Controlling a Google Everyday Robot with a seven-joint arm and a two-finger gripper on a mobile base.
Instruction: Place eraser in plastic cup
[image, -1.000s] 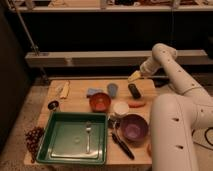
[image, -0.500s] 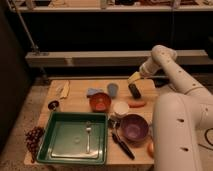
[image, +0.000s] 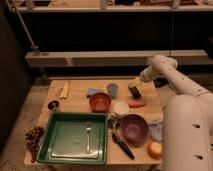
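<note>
Yellow-tipped tool (image: 135, 82) at the far right of the wooden worktop (image: 75, 102): too blurred to tell whether it touches the small black oblong eraser (image: 134, 92). The white robot arm (image: 187, 125), cut by the bottom edge, hides the near right corner.

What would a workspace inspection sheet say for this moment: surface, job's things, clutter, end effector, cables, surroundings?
Surface: wooden table, crowded.
Job's things: black eraser near the far right edge, just behind the carrot; blue cup and white cup to its left; which one is plastic cannot be told.
Clutter: green tray holding a fork, orange bowl, purple bowl, banana, grapes, black-handled tool, blue cloth.
End effector: open, right above the eraser, apparently holding nothing.
Cables: a thin dark one hanging on the right, behind the robot arm.
Surroundings: metal rails behind the table, dark beyond.
</note>
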